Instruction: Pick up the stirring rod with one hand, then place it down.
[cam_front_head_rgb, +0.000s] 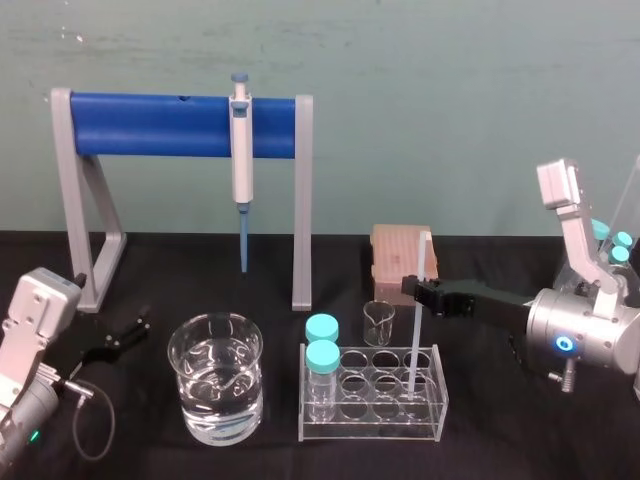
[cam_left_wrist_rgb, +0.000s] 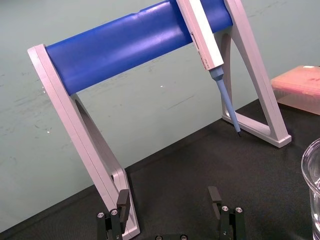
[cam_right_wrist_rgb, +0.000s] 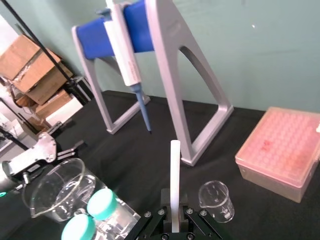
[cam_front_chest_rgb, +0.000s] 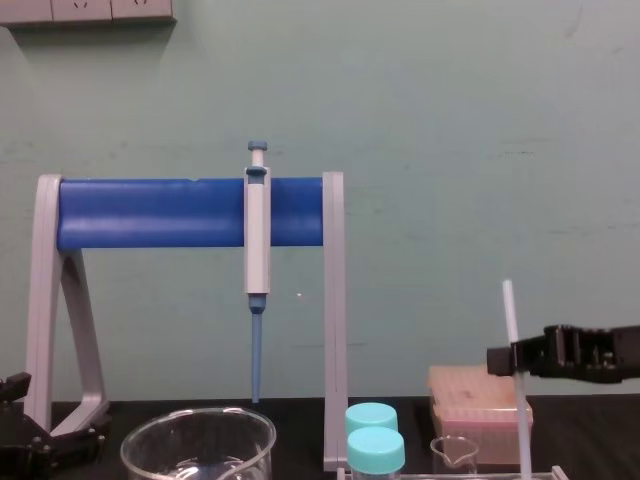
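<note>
Thin white translucent stirring rod (cam_front_head_rgb: 414, 345) stands near-upright in the clear acrylic rack (cam_front_head_rgb: 370, 435), blocky black right gripper (cam_front_head_rgb: 413, 290) clamped around it; left gripper (cam_front_head_rgb: 122, 334), well left of the rack, fingers apart.

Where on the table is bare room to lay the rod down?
Bare table lies under the pipette stand, behind the big beaker, and right of the tube rack. Crowded: small beaker and tip box behind the rack.

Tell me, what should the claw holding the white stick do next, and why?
Probably lift straight up. The right claw is shut on the stirring rod, whose lower end stands in a hole of the clear rack, so sideways pulling could tip the rack. The left claw rests open by the blue stand.
</note>
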